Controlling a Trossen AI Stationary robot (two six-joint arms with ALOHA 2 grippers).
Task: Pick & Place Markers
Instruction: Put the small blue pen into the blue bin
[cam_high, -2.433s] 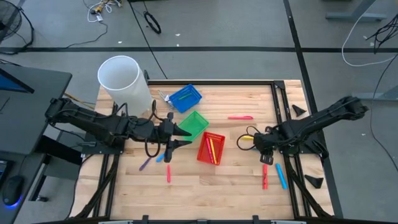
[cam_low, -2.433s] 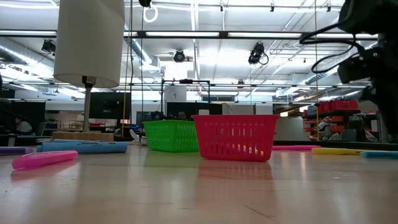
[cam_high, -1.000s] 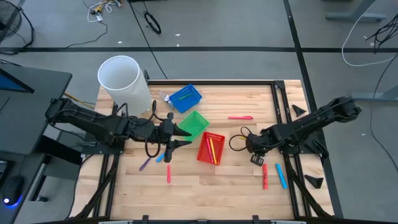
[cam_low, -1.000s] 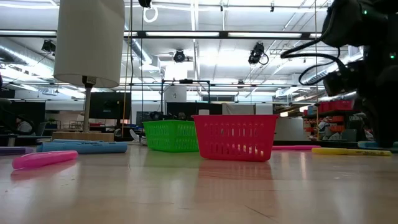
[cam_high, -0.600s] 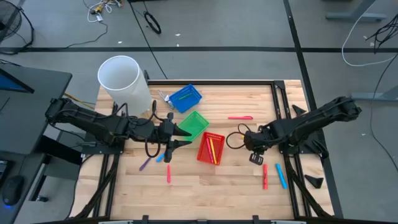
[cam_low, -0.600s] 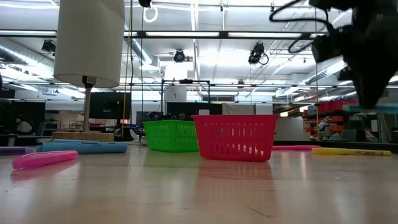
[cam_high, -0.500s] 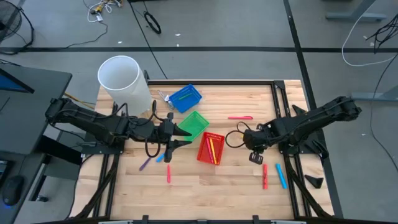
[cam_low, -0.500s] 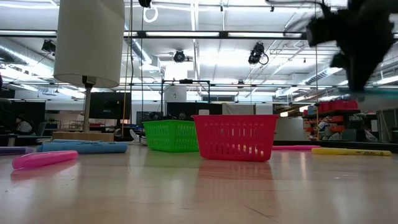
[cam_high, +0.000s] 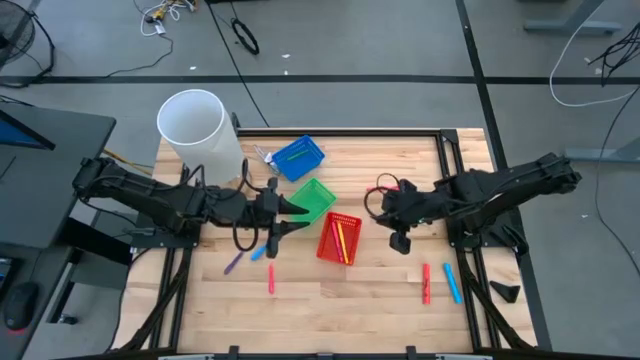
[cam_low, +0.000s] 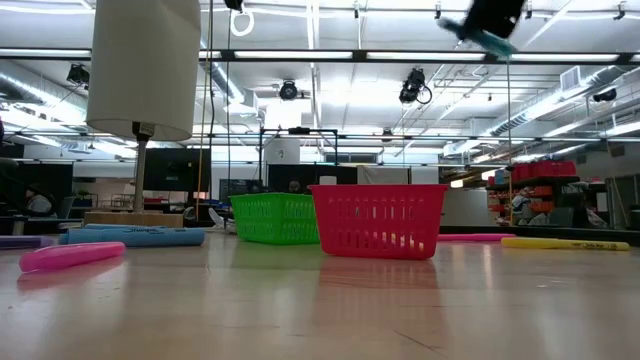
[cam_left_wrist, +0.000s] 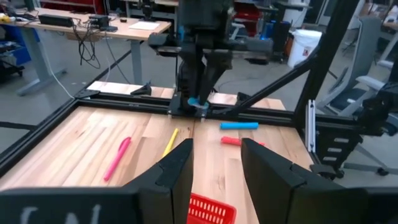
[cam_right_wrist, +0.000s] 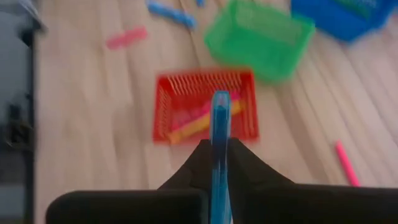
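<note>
Right wrist view shows a blue marker pinched between the two dark fingers of the right gripper, which are pressed together on it, the marker pointing out over the red basket. That basket already has a yellow marker and pink ones lying in it. In the high view the right gripper hangs above the table just to the right of the red basket, and in the low view the blue marker shows high above the table top, tilted.

Other markers lie loose on the wooden table: a pink marker toward the far side, a red marker and a second blue marker side by side near the right edge, and near the left arm a purple one, a blue one and a red one.

The green basket sits just beside the red basket, and the blue basket beyond it, near a white cylinder

The left gripper waits at the green basket's left edge; the left wrist view shows its fingers standing apart with nothing between them
</note>
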